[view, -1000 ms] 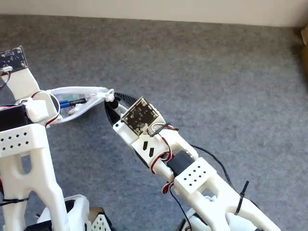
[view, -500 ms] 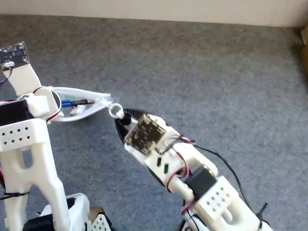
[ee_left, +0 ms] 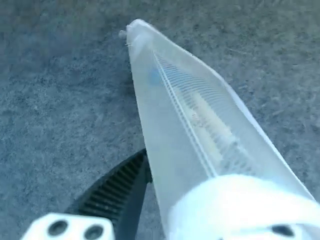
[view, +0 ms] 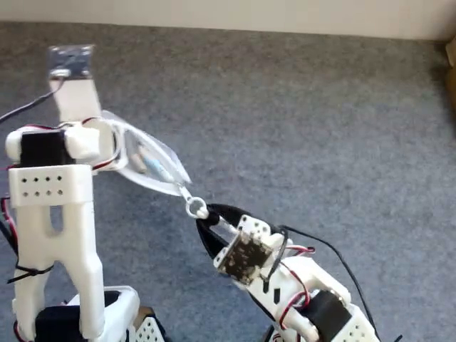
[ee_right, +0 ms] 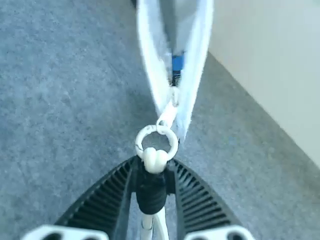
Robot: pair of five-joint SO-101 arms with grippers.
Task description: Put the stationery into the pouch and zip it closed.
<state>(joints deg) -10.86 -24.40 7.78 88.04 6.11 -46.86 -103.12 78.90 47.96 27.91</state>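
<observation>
A translucent white pouch (view: 151,165) hangs above the grey carpet, and my left gripper (view: 114,149) is part open at one end of it. Stationery shows faintly through its wall, with a blue piece (view: 142,161) among it. The pouch's free end points toward my right gripper (view: 207,222). The white zipper ring (view: 196,208) sits at that end. In the right wrist view the right gripper (ee_right: 151,169) is shut on the pull just behind the ring (ee_right: 156,144), with the pouch (ee_right: 152,75) stretching away. The left wrist view shows the pouch (ee_left: 185,115) running out from my left gripper (ee_left: 175,187).
Grey carpet (view: 320,128) covers the whole work surface. A pale wall strip (view: 249,14) runs along the far edge. A brown object (view: 452,68) sits at the right border. Both arm bases crowd the near side.
The left arm has lifted and turned the pouch so that its zipper end swings toward the near right. The right gripper has drawn back toward its base with the zipper pull.
</observation>
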